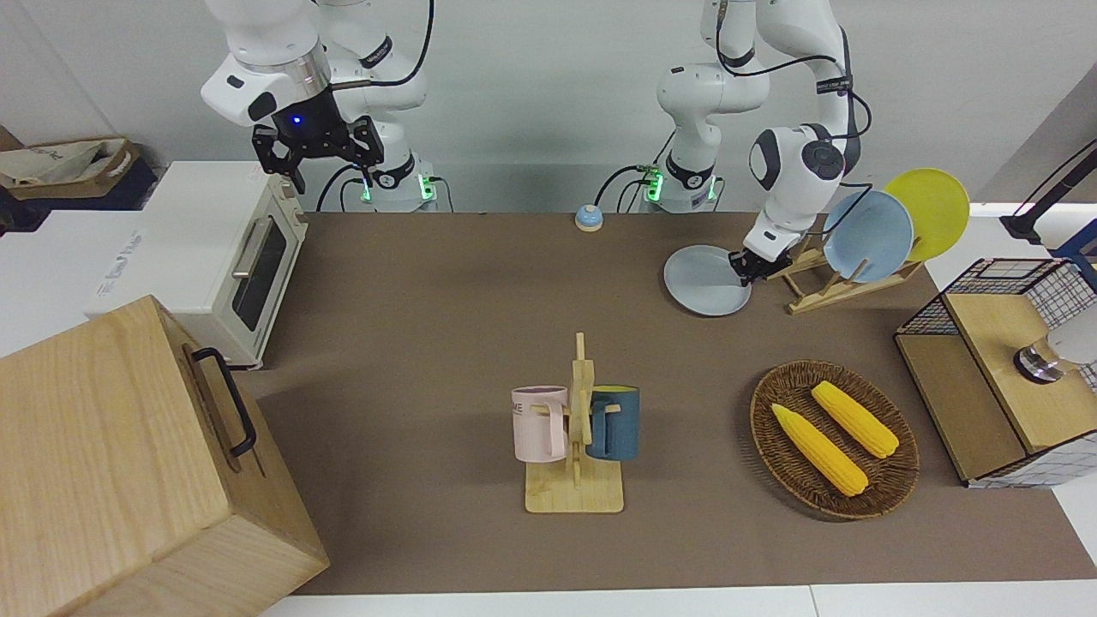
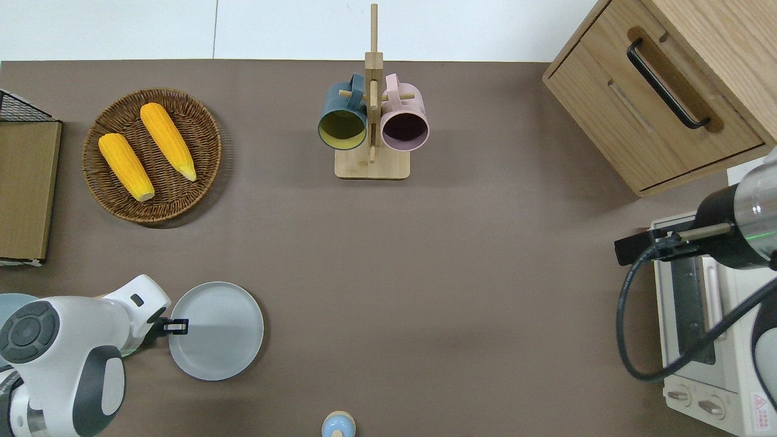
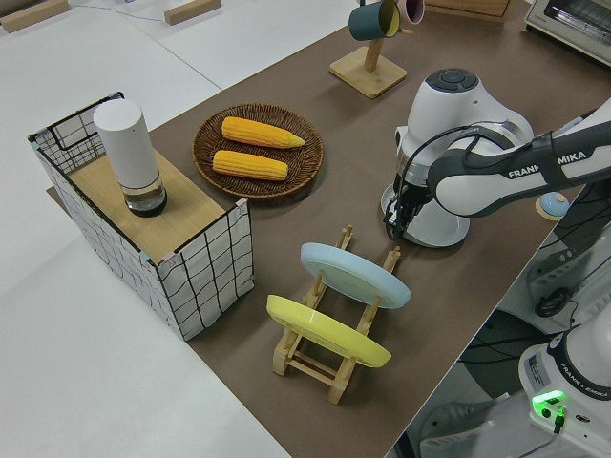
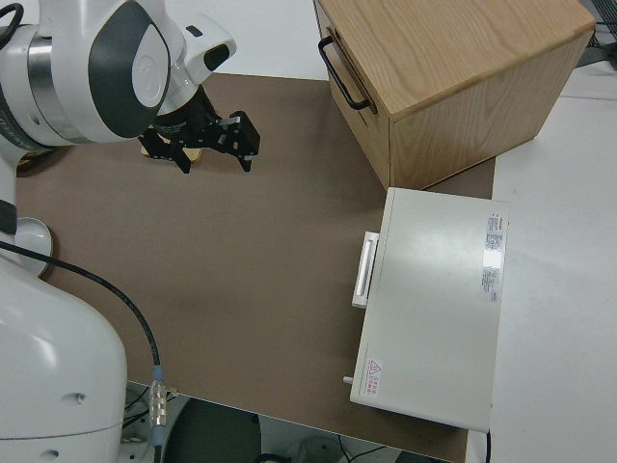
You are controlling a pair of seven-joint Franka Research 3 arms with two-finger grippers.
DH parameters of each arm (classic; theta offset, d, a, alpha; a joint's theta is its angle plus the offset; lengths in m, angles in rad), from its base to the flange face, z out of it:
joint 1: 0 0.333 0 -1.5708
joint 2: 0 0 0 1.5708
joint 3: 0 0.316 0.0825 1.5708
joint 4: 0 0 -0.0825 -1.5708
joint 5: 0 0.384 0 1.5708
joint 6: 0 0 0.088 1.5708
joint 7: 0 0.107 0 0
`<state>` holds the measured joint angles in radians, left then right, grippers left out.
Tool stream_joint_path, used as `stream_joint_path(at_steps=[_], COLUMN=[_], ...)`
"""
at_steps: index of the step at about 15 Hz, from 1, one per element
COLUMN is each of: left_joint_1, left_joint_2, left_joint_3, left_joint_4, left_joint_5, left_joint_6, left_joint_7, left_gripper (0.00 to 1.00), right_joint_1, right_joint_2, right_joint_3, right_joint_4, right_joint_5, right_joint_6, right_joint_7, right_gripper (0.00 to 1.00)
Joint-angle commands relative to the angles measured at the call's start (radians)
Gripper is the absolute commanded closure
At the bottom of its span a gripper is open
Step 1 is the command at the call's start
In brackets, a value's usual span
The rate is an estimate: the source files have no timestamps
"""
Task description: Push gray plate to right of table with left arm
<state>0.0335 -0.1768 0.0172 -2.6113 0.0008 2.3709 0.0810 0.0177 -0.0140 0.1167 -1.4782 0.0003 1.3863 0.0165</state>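
Observation:
The gray plate (image 1: 704,281) lies flat on the brown table (image 1: 428,300) near the robots, toward the left arm's end; it also shows in the overhead view (image 2: 218,331) and the left side view (image 3: 449,232). My left gripper (image 1: 744,269) is low at the plate's rim on the side toward the left arm's end, its shut fingertips (image 2: 180,326) touching the edge. In the left side view the gripper (image 3: 394,225) hangs between the plate and the dish rack. My right gripper (image 1: 317,158) is parked and open, also seen in the right side view (image 4: 214,154).
A wooden dish rack holds a light-blue plate (image 1: 867,236) and a yellow plate (image 1: 930,210) beside the left gripper. A corn basket (image 1: 834,439), mug rack (image 1: 576,437), bell (image 1: 588,218), toaster oven (image 1: 231,257), wooden cabinet (image 1: 128,463) and wire basket (image 1: 1003,368) also stand on the table.

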Motion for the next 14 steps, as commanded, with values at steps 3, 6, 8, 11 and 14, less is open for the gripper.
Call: stream_joint_path(at_steps=[3,6,8,11,14], left_joint_1=[-0.023,-0.105,-0.171,-0.266,-0.429], left_joint_2=[0.057,0.097,0.121,0.164,0.258], left_joint_3=[-0.020,-0.045,-0.048,-0.051,-0.060], left_joint_4=[0.025,0.065,0.080,0.131,0.221], left_joint_5=[0.005,0.004,0.002,-0.002,-0.002], left_joint_6=[0.022,0.021,0.022,0.022,0.033], left_joint_7=[-0.142,-0.310,-0.420,-0.559,-0.801], left_gripper=[1.00,1.00,1.00,1.00,1.00], right_joint_1=[-0.019,-0.019,-0.019,-0.019,-0.019], right_joint_2=[-0.003,-0.003,-0.003,-0.003,-0.003], right_joint_3=[0.014,0.015,0.015,0.014,0.014], right_joint_4=[0.009,0.009,0.009,0.009,0.009], right_joint_5=[0.006,0.006,0.004,0.004,0.006], right_joint_6=[-0.013,-0.013,-0.013,-0.013,-0.013], right_joint_7=[0.013,0.013,0.013,0.013,0.013], right_gripper=[0.017,0.017,0.017,0.017,0.017])
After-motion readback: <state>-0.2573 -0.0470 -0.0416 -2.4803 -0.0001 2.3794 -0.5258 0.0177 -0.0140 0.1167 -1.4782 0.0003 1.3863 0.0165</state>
